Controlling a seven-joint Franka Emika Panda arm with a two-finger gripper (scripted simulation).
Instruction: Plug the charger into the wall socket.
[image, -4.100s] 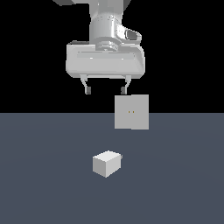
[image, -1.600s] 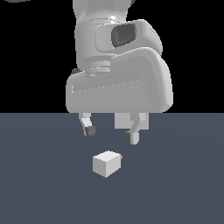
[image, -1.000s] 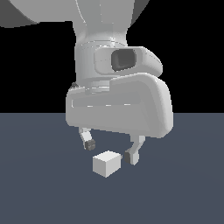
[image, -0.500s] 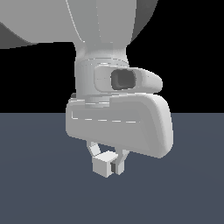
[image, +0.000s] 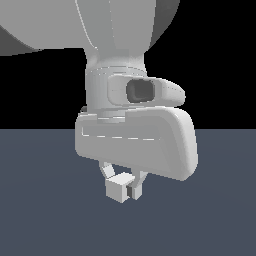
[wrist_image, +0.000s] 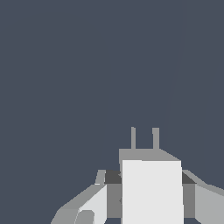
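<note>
The charger (image: 119, 188) is a small pale cube resting on the floor, seen in the exterior view under the gripper's body. My gripper (image: 123, 185) is lowered over it with a finger against each side, shut on it. In the wrist view the charger (wrist_image: 151, 192) fills the space between the two fingers (wrist_image: 94, 203), the dark pads touch its sides, and its two thin prongs (wrist_image: 144, 138) point toward the top of the picture. The wall socket is hidden behind the arm in the exterior view and does not show in the wrist view.
A flat dark blue-grey floor (image: 40, 210) spreads under the gripper, with a black background above it. The large pale gripper body (image: 135, 145) blocks the middle of the exterior view.
The gripper has come down over the charger and its fingers have closed in from wide apart to touch the cube's sides. The arm has covered the wall socket.
</note>
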